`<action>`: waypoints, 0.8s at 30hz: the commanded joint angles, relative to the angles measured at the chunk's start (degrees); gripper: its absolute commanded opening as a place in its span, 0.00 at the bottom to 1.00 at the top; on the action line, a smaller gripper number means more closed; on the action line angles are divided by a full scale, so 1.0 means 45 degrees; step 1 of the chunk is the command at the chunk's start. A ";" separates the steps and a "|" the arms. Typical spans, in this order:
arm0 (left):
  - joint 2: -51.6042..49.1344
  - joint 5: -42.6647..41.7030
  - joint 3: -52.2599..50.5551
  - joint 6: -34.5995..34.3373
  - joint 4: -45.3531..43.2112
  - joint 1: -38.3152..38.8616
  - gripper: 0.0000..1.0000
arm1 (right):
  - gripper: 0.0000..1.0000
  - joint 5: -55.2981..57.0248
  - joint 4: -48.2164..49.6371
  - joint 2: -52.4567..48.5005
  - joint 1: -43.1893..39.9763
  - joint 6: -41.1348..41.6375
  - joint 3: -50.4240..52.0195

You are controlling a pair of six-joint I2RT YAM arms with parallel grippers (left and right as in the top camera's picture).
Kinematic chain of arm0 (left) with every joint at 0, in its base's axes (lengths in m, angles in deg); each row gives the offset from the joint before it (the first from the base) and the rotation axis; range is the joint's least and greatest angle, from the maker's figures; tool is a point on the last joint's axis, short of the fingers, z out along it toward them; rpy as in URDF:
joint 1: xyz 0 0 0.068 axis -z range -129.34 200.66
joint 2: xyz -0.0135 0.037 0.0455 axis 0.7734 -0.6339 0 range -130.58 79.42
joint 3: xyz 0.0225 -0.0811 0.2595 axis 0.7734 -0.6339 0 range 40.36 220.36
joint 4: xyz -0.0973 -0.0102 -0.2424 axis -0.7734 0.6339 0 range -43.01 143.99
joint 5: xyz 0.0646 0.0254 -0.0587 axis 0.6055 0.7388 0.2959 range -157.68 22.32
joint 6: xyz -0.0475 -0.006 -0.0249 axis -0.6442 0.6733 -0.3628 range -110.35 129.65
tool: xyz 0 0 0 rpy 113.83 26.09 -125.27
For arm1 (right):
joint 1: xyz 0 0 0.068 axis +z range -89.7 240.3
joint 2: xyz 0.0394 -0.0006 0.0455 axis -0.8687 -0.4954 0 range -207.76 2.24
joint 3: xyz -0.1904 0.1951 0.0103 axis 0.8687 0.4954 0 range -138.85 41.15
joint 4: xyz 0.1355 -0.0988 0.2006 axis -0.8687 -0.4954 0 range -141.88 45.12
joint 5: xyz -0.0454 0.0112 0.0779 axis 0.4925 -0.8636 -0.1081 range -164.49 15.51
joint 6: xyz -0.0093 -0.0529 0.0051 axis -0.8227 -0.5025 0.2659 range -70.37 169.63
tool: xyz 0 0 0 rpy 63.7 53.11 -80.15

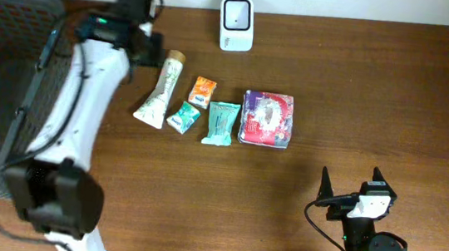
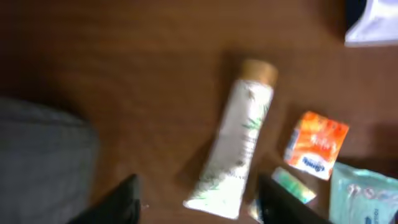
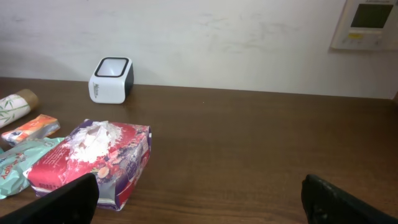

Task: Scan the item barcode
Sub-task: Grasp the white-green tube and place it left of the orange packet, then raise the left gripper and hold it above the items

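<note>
slim white tube [image 1: 159, 91] — tan-capped — lies on wood-grain table [image 1: 378, 92].

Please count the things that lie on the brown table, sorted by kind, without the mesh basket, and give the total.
Tubes: 1, the white tube
Small sachets: 2, the orange sachet and the green sachet
Soft packs: 2, the teal pack and the red and purple pack
Scanners: 1, the white scanner
Total: 6
</note>
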State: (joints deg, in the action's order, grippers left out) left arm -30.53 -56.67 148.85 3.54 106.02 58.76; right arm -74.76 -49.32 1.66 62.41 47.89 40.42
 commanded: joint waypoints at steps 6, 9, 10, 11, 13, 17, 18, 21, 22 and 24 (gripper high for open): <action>0.1506 0.0000 0.0816 0.0996 0.1457 -0.2963 0.36 | 0.99 0.0068 -0.0053 0.0073 -0.0058 -0.0039 0.0092; 0.1506 -0.0053 0.0816 0.0996 0.1141 -0.3449 0.40 | 0.99 0.0068 -0.0053 0.0073 -0.0058 -0.0039 0.0092; 0.1506 -0.0209 0.0816 0.0991 0.1078 -0.3604 0.40 | 0.99 0.0068 -0.0053 0.0073 -0.0058 -0.0039 0.0092; 0.1506 -0.1030 0.0821 0.0996 0.1054 -0.3784 0.35 | 0.99 0.0068 -0.0053 0.0073 -0.0058 -0.0039 0.0092; 0.1511 -0.3818 0.0821 0.2268 0.0967 -0.3837 0.31 | 0.99 0.0068 -0.0053 0.0073 -0.0058 -0.0039 0.0092; 0.1423 -0.4760 0.0816 0.2871 0.0763 -0.3808 0.20 | 0.99 0.0068 -0.0053 0.0073 -0.0058 -0.0039 0.0092; 0.1297 -0.4488 0.0816 0.2866 0.0850 -0.3818 0.21 | 0.99 0.0068 -0.0053 0.0073 -0.0058 -0.0039 0.0092; 0.0840 -0.2686 0.0515 0.2856 0.0942 -0.3818 0.24 | 0.99 0.0068 -0.0053 0.0073 -0.0058 -0.0039 0.0092; 0.0651 -0.2118 0.0452 0.2812 0.0952 -0.3818 0.25 | 0.99 0.0068 -0.0053 0.0073 -0.0058 -0.0039 0.0092; 0.0345 -0.0816 0.0452 0.1972 0.0908 -0.3871 0.25 | 0.99 0.0068 -0.0053 0.0073 -0.0058 -0.0039 0.0092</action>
State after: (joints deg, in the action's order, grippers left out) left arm -26.68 -68.93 151.82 15.04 110.21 41.69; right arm -74.76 -49.32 1.66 62.41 47.87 40.42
